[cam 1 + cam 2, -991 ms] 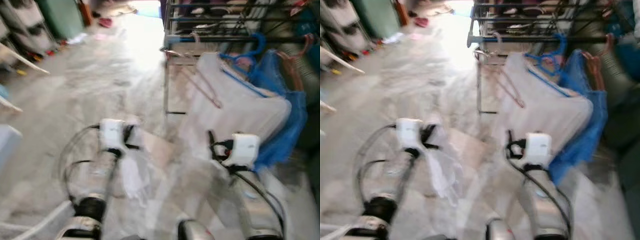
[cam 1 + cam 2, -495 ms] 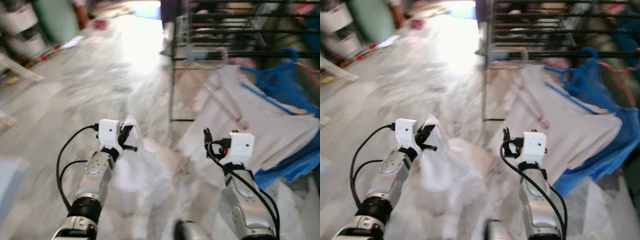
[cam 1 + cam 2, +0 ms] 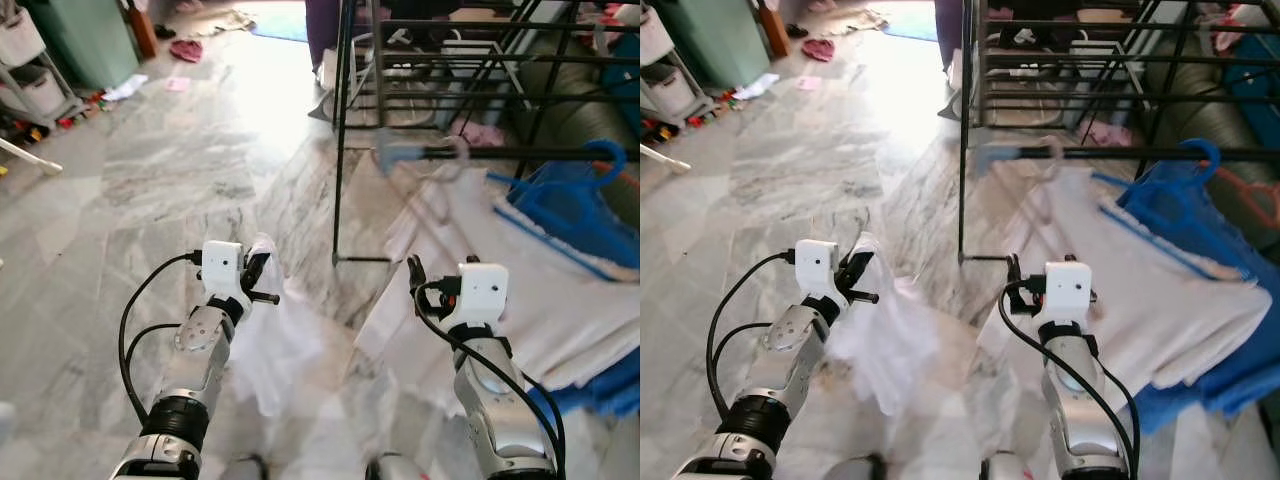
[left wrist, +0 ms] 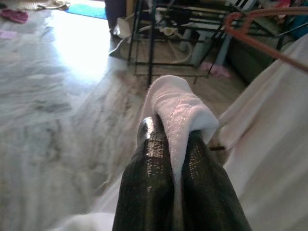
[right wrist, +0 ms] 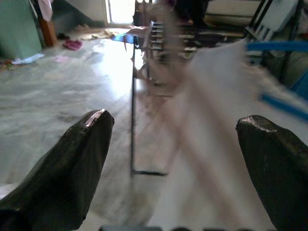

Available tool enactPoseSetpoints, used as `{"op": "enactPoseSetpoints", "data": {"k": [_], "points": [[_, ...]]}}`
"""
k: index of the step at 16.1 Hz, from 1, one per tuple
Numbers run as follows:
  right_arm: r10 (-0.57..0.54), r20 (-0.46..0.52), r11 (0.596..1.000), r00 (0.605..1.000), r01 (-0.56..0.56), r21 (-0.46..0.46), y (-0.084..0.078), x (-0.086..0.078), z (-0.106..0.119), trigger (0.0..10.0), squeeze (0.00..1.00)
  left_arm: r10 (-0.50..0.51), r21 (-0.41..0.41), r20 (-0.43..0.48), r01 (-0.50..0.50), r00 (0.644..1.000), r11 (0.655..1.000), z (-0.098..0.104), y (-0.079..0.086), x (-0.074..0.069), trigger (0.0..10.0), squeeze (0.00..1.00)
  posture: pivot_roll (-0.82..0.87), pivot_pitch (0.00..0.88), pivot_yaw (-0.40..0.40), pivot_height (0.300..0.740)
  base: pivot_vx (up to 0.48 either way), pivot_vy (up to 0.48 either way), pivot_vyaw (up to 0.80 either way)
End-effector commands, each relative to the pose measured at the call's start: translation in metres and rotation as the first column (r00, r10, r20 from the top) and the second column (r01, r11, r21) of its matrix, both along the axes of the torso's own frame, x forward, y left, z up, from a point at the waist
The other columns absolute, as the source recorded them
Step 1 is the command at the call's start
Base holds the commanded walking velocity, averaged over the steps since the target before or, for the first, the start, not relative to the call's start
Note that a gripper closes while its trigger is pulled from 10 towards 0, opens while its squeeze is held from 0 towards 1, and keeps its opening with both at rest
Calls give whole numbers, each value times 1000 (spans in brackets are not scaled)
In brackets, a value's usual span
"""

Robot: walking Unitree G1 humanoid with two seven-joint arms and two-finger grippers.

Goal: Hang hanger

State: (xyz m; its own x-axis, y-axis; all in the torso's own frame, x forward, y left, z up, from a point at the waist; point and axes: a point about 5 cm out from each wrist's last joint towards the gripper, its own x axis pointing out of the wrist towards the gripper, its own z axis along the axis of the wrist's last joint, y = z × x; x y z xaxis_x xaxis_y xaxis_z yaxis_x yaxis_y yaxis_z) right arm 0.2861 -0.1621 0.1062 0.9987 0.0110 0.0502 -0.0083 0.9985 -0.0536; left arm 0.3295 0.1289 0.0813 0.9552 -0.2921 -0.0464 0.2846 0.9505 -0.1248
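Note:
My left gripper (image 3: 262, 276) is shut on a fold of a white garment (image 3: 276, 342), which droops from the fingers toward the marble floor; the left wrist view has the cloth (image 4: 180, 109) pinched between the two black fingers (image 4: 147, 159). My right gripper (image 5: 175, 126) stands open with nothing in it, held low in front of a black drying rack (image 3: 340, 130). On the rack's rail hang an empty pale hanger and a blue hanger carrying a white garment (image 3: 560, 290), with blue cloth behind it. An orange hanger (image 4: 262, 33) shows beside them.
The rack's upright post (image 3: 965, 140) stands just ahead between the two arms. A green cabinet (image 3: 88, 40) and shelves with white bins (image 3: 25, 75) line the far left. Clothes lie on the floor (image 3: 186, 48) at the back. Open marble floor (image 3: 150, 190) spreads to the left.
The head camera has moved and the blur has cleared; the rack now sits nearer. Both arms moved along at about the same height. The left gripper keeps hold of the white garment.

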Motion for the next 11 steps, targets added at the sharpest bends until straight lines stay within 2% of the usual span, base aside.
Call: {"op": "enactPoseSetpoints", "data": {"k": [1, 3, 5, 7, 11], "points": [[-14, -5, 999, 1000, 14, -31, -6, -4, 0, 10000, 0, -16, -10, 25, 16, 1000, 1000, 3, -6, -2, 10000, 0, -97, 183, -6, 740, 0, 0, 0], [7, 20, 997, 1000, -5, -81, -5, -3, 8, 10000, 0, -11, -14, 27, 12, 1000, 1000, 1, -4, -8, 10000, 0, -101, 192, -16, 740, 0, 0, 0], [14, 33, 996, 999, -11, -88, -4, -4, 12, 10000, 0, -13, -11, 31, 13, 999, 1000, -1, -4, -14, 10000, 0, -102, 196, -23, 740, 0, 0, 0], [37, 18, 998, 999, -36, -61, -5, -2, 15, 10000, 0, -5, -13, 14, 5, 1000, 1000, -7, -1, -24, 10000, 0, -99, 208, -33, 740, 0, 0, 0], [87, -58, 993, 995, -91, -70, -10, 9, 16, 10000, 0, -34, 18, 27, 34, 999, 999, -6, 0, -28, 10000, 0, -94, 229, -38, 740, 0, 0, 0]]}}
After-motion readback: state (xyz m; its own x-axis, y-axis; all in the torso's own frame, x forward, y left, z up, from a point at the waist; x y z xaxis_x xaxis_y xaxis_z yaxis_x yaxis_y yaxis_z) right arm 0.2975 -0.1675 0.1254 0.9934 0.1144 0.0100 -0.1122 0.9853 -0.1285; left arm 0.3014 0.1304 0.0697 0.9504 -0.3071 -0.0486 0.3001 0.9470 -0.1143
